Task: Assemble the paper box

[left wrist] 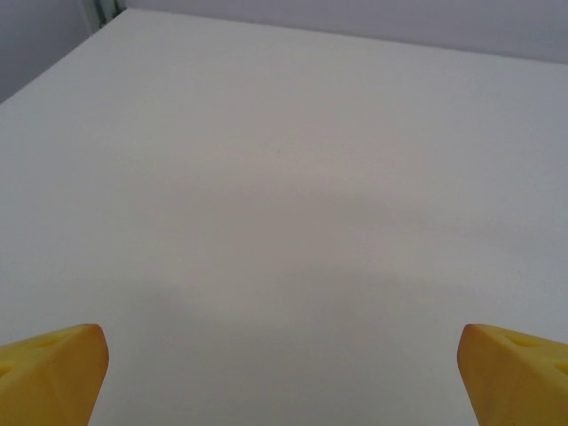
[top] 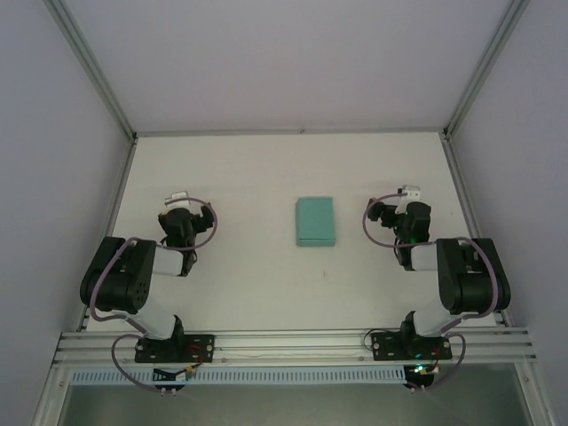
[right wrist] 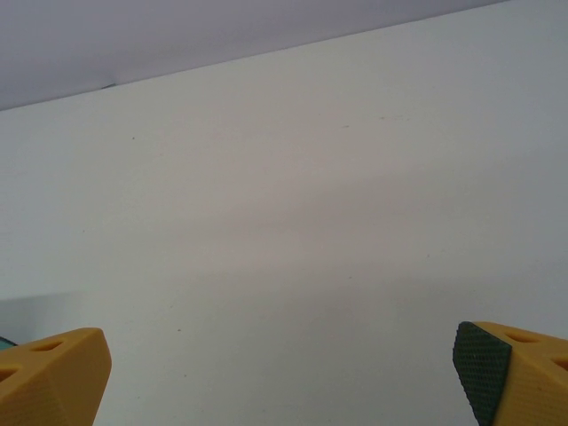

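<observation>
The paper box [top: 315, 222] is a small teal-green rectangular box lying flat in the middle of the white table [top: 266, 169], untouched. My left gripper [top: 180, 199] sits to its left, well apart from it. My right gripper [top: 409, 194] sits nearer, off to its right. In the left wrist view the yellow fingers [left wrist: 53, 373] stand wide apart over bare table, the left gripper [left wrist: 284, 377] open with nothing between them. The right gripper [right wrist: 284, 377] is open too, its yellow fingers [right wrist: 53, 377] far apart. A sliver of teal shows at that view's left edge [right wrist: 4, 342].
Grey walls and aluminium frame posts [top: 93, 71] enclose the table on three sides. A metal rail [top: 293, 342] carrying both arm bases runs along the near edge.
</observation>
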